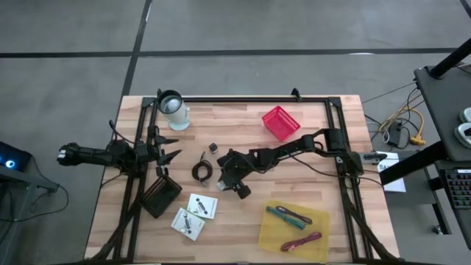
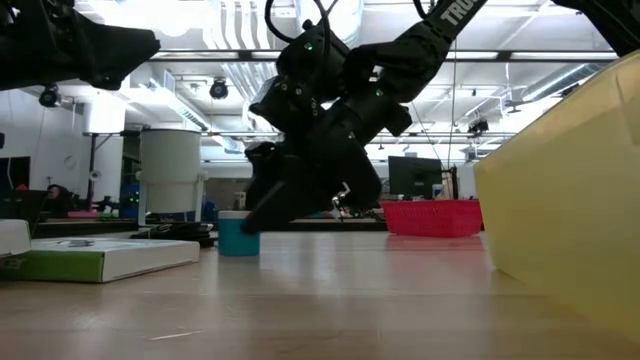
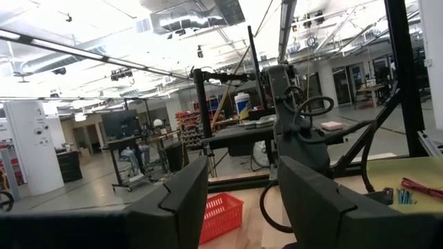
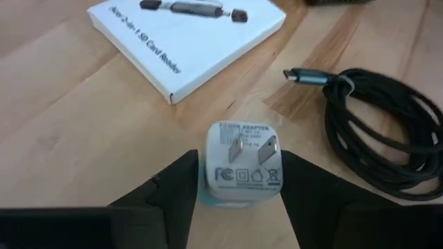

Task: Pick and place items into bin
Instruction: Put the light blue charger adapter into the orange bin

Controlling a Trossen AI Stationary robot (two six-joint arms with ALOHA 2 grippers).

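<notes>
**Right end effector pinching a white plug adapter, mid-table**

Parked at the table's (image 1: 243, 110) left edge: left end effector (image 1: 168, 147), fingers spread, holding nothing, apparently waiting clear of the work. Just beyond it, a white canister with black rim (image 1: 174, 109) at the far left corner. Nearer the front, two white card-reader boxes (image 1: 194, 214) lying flat, untouched, beside a black cable coil (image 1: 202, 171). Close to the coil, right end effector (image 4: 241, 181) tipped down toward the wood, fingers closed against the sides of a white plug adapter (image 4: 242, 166), prongs facing the wrist camera — seemingly gripped across the body so the prongs stayed free. Whether lifted or touching the table, could not tell. Farther right, red basket (image 1: 281, 122) at the back and yellow bin (image 1: 294, 230) at the front holding bundled cables (image 1: 288, 217); likely destination for the adapter, well apart.
</notes>
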